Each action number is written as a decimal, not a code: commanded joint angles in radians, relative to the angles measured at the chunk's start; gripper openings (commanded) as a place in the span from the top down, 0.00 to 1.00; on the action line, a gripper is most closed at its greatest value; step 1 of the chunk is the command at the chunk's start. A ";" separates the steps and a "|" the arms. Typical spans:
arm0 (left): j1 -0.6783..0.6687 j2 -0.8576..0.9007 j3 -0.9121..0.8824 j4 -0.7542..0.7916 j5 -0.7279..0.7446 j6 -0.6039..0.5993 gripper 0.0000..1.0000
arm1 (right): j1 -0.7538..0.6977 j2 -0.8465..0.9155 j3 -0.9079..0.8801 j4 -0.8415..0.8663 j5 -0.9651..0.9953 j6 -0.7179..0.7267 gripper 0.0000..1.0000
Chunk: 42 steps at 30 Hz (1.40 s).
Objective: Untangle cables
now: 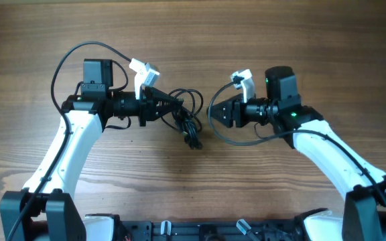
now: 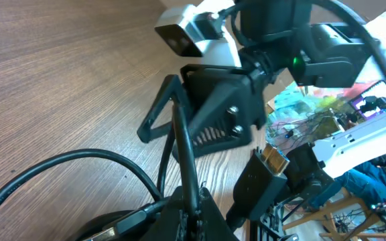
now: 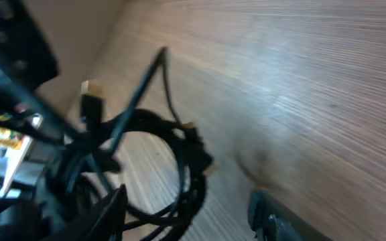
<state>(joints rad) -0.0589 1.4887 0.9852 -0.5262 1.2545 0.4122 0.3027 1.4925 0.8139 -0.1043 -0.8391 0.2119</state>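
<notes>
Cables [image 2: 92, 155] hang pinched in left end effector [image 1: 170, 106]; right end effector [image 1: 214, 113], spread, should grip one free plug [image 2: 273, 158] and draw it out slowly

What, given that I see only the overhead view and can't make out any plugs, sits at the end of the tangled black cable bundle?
Observer: The left wrist view shows a flat black plug with a gold-coloured tip sticking up beside the tangled black cable bundle.
Operator: Is the right gripper open?
Observer: Yes. In the right wrist view the right gripper has its fingers wide apart.
Operator: And the left?
Observer: In the left wrist view the left gripper looks closed on one strand of the bundle.
</notes>
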 commanded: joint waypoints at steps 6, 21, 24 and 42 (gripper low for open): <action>-0.005 -0.007 -0.002 0.003 0.024 -0.005 0.95 | 0.144 -0.013 0.009 0.153 0.123 -0.021 0.29; -0.045 -0.007 -0.002 0.015 -0.013 -0.006 0.94 | 0.150 -0.138 0.027 0.179 0.866 -0.422 0.96; -0.045 -0.007 -0.002 0.016 -0.014 -0.006 0.94 | 0.150 -0.208 0.027 0.190 0.995 -0.674 0.96; -0.045 -0.007 -0.002 0.112 -0.502 -0.380 0.92 | 0.148 -0.223 0.027 0.615 1.030 -0.841 0.96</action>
<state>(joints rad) -0.1123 1.4822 0.9966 -0.4473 1.0664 0.2939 0.4557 1.2953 0.8070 0.4969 0.1120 -0.6628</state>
